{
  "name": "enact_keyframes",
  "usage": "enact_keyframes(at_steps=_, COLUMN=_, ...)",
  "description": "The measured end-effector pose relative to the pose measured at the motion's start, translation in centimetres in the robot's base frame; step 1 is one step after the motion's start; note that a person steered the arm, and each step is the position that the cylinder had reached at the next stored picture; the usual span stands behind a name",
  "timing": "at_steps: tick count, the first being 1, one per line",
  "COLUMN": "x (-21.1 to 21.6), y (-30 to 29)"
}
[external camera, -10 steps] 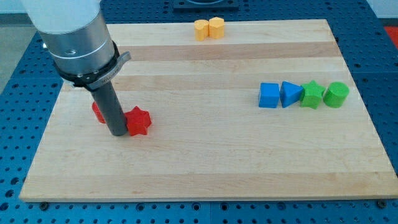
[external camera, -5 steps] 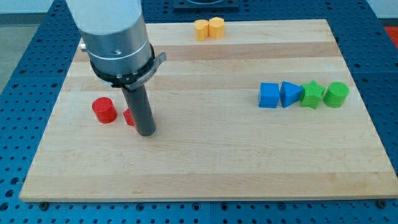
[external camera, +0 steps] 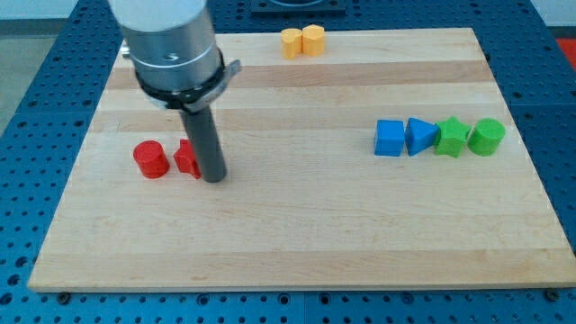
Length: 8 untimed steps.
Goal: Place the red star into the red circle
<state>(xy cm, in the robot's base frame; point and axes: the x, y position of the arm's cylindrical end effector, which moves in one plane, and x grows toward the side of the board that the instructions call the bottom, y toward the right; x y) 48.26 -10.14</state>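
Observation:
The red star (external camera: 186, 158) lies on the board's left part, partly hidden behind my rod. The red circle block (external camera: 150, 159) stands just to the star's left, a small gap between them. My tip (external camera: 214, 177) rests on the board against the star's right side.
Two yellow blocks (external camera: 302, 41) sit together at the view's top edge of the board. On the right is a row: blue cube (external camera: 390, 139), blue triangle (external camera: 419, 136), green star (external camera: 452, 137), green circle (external camera: 487, 136). The wooden board (external camera: 297, 225) lies on a blue perforated table.
My tip moved from the star's left side around to its right side. The star has shifted left, closer to the red circle.

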Motion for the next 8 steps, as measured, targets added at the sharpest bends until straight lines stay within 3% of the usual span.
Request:
enact_keyframes(at_steps=1, x=-1.2, y=3.1)
enact_keyframes(at_steps=5, x=-1.4, y=-2.7)
enact_keyframes(at_steps=7, x=0.0, y=-3.1)
enact_keyframes(at_steps=8, x=-1.4, y=-3.1)
